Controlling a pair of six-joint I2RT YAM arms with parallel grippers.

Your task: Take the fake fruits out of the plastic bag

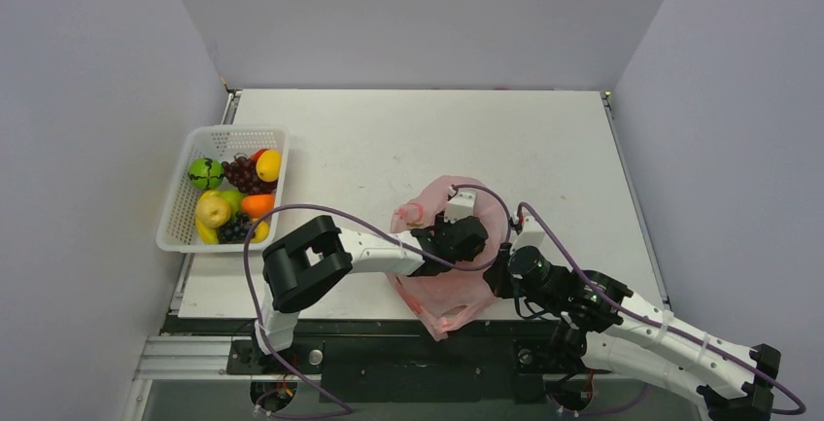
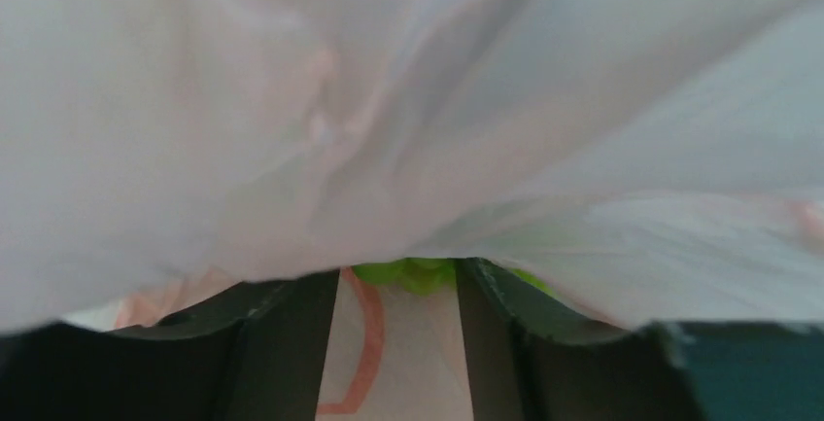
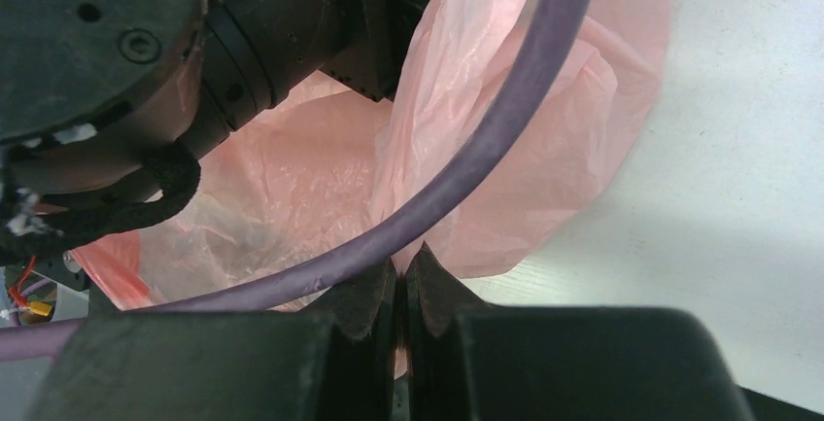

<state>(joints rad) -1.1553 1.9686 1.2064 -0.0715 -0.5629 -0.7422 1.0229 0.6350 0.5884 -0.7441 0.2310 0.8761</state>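
Note:
The pink plastic bag (image 1: 442, 295) lies crumpled at the table's near edge. My left gripper (image 1: 464, 236) reaches into its mouth. In the left wrist view pale film (image 2: 408, 100) drapes over the gripper (image 2: 400, 290). Its jaws stand apart and their tips are hidden. A green fake fruit (image 2: 413, 272) shows right at the tips; whether the fingers press on it I cannot tell. My right gripper (image 1: 500, 275) is shut on the plastic bag's edge (image 3: 505, 197), and pink film shows between its closed jaws (image 3: 401, 265).
A white mesh basket (image 1: 180, 217) at the table's left edge holds several fake fruits (image 1: 238, 192). A purple cable (image 3: 466, 163) crosses in front of the right gripper. The left arm's dark wrist (image 3: 146, 71) sits close beside it.

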